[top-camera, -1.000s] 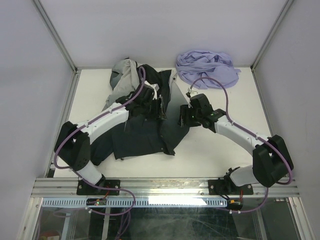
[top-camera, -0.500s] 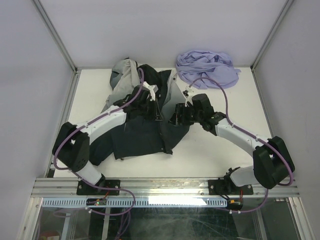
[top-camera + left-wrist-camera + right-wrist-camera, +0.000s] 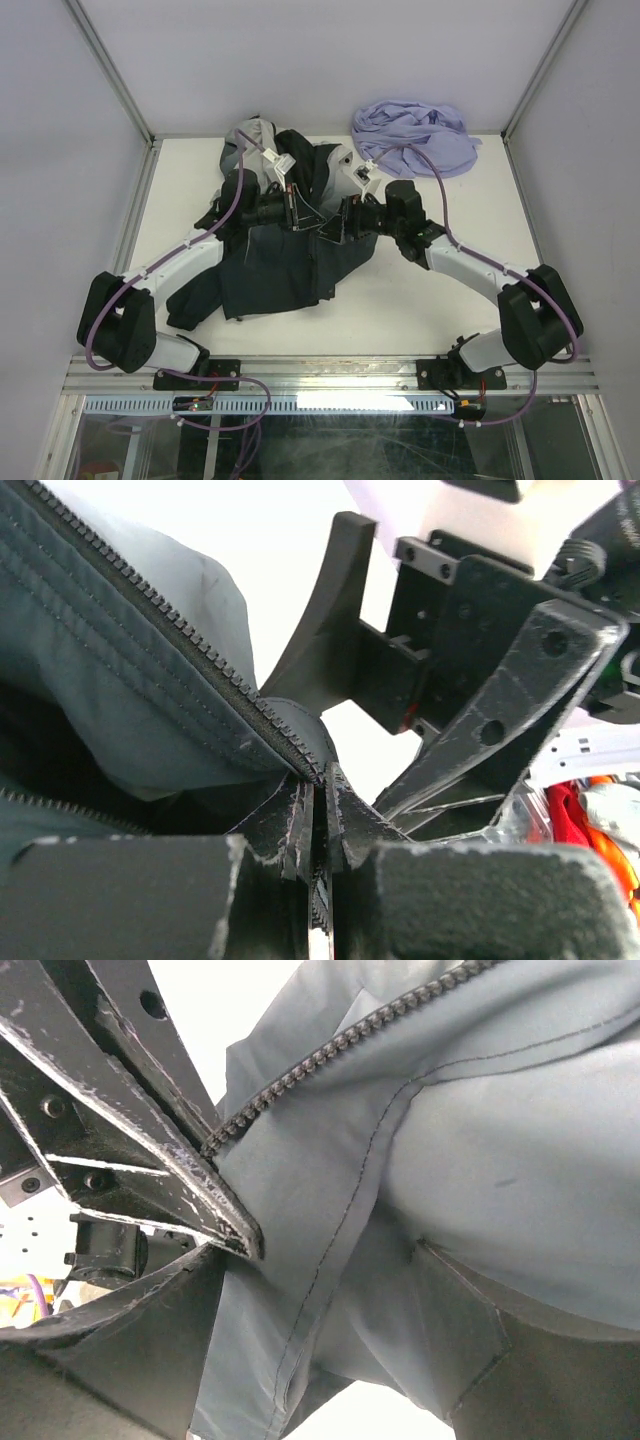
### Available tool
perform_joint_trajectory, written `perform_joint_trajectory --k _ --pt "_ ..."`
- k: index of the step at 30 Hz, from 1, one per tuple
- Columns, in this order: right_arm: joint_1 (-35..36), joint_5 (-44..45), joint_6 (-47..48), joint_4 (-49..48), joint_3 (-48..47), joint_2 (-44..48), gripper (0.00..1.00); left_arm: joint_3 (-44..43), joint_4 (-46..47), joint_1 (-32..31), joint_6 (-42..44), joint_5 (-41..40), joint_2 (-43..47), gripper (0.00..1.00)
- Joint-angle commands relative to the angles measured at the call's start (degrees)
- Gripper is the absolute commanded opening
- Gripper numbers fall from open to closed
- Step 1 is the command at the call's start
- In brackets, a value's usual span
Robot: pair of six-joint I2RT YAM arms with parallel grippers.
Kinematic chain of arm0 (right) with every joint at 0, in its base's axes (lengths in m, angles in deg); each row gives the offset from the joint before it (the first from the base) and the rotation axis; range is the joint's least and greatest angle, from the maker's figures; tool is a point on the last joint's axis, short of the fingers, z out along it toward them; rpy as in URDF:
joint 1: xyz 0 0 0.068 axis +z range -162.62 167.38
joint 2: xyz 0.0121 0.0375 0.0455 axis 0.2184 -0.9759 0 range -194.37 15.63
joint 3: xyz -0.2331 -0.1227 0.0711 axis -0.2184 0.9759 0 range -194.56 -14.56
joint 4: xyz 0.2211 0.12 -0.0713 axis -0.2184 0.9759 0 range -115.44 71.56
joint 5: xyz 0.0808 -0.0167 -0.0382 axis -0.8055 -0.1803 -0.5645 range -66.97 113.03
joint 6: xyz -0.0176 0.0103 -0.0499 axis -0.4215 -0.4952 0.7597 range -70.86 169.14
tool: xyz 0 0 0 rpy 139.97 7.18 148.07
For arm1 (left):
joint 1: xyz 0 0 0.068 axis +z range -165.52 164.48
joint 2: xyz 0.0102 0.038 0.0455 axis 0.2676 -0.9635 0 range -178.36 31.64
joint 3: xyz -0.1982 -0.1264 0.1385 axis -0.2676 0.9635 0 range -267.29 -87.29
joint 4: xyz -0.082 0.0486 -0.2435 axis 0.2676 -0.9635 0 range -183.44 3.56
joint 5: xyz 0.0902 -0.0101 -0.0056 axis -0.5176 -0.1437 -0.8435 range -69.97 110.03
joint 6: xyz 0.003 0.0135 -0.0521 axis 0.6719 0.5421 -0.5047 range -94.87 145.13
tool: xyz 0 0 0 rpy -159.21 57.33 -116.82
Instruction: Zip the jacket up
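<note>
Left gripper (image 3: pixel 318 825) was pressed together, pinching the jacket (image 3: pixel 280 265) right at the zipper (image 3: pixel 200 660). The row of teeth ran down and disappeared between the two pads. Grey outer cloth bunched up on the left side of that grip.

Right gripper (image 3: pixel 345 213) sat nose to nose with the left one, jaws spread. In the right wrist view, one finger (image 3: pixel 150 1150) lay against the grey cloth just below a second run of zipper teeth. Couldn't tell if the other finger touched the cloth, so no clamp seen there.

Both claws met over the middle of the jacket, front edge pulled up between them. The jacket was spread on the left and centre of the table (image 3: pixel 430 290), the light grey part toward the far edge and the dark part toward the arm bases. A crumpled lavender garment (image 3: pixel 415 135) lay at the far right, close beside the jacket's far edge.
</note>
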Motion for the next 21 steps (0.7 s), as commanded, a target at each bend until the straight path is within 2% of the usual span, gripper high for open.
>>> perform_joint_trajectory --k 1,3,5,8,11,13,16,21 --pt "0.7 -4.0 -1.0 -8.4 -2.1 -1.9 0.77 0.8 11.9 0.1 -1.8 6.8 1.8 0.0" --pt "0.6 -5.5 -1.0 -10.5 -1.8 -2.9 0.7 1.0 12.5 0.1 -1.8 7.1 1.9 0.0" --pt "0.6 -7.2 -1.1 -12.6 -1.6 -3.6 0.58 1.1 12.8 0.3 -1.7 7.3 2.0 0.02" --pt "0.6 -9.0 -1.3 -14.9 -1.8 -4.2 0.3 1.4 12.0 0.7 -1.9 6.7 2.2 0.04" --pt "0.7 -6.7 -0.6 -14.4 -2.4 -3.8 0.0 1.9 9.0 1.3 -1.6 3.1 3.9 0.18" --pt "0.6 -3.8 0.3 -13.3 -2.6 -3.2 0.0 2.7 5.9 1.6 -1.1 -1.4 6.2 0.29" --pt "0.6 -1.9 1.2 -12.2 -2.9 -2.4 0.0 4.5 1.3 1.6 -0.8 -8.2 10.1 0.38" --pt "0.7 1.5 3.4 -13.0 -3.1 -1.9 0.0 8.3 -2.0 1.5 -3.6 -11.8 14.9 0.4"
